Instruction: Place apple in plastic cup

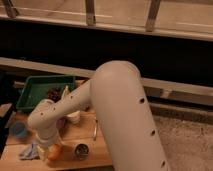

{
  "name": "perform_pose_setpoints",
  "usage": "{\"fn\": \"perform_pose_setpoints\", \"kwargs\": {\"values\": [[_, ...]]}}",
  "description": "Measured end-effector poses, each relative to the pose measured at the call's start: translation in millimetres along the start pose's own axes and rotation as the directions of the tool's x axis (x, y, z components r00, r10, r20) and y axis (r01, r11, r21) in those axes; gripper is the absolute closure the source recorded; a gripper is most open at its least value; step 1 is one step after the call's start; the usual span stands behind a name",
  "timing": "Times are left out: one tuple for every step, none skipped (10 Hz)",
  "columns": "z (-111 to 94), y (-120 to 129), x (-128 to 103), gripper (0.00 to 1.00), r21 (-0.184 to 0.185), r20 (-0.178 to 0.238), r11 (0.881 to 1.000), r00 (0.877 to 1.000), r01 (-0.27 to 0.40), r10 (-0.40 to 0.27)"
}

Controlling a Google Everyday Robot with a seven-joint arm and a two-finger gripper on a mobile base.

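The apple (55, 151), yellow-orange, lies on the wooden table (95, 155) near its front edge. The light-blue plastic cup (20, 130) stands upright at the table's left, apart from the apple. My gripper (44, 148) hangs below the white wrist (46, 120) and is low over the table, right at the apple's left side and partly in front of it. The big white arm (120, 115) reaches in from the right and hides much of the table's middle.
A green bin (30, 90) with dark items sits at the back left. A cream-white cup (74, 117) stands behind the wrist. A small metal cup (81, 149) stands right of the apple. A blue cloth (28, 152) lies at the front left, a utensil (95, 131) to the right.
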Motion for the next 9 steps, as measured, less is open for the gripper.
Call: {"fn": "perform_pose_setpoints", "kwargs": {"values": [[-0.3,-1.2,1.2,0.63,-0.006,0.005,1.000,1.000,-0.005,0.005],[0.0,-1.5,2.4,0.74,-0.015,0.011,1.000,1.000,-0.008,0.008],[0.5,-2.3,4.1,0.83,-0.022,0.015,1.000,1.000,-0.010,0.010],[0.4,-3.1,5.4,0.91,-0.026,0.020,1.000,1.000,-0.011,0.011],[-0.7,-4.3,7.0,0.98,-0.029,0.025,1.000,1.000,-0.012,0.013],[-4.1,-5.0,8.4,1.00,-0.030,0.033,0.999,0.999,-0.012,0.013],[-8.1,-6.4,9.2,1.00,-0.028,0.040,1.000,0.999,-0.012,0.013],[-19.1,-6.8,9.2,1.00,-0.021,0.051,1.000,0.999,-0.008,0.009],[-33.4,-8.5,10.0,1.00,-0.005,0.056,1.000,0.998,-0.007,0.007]]}}
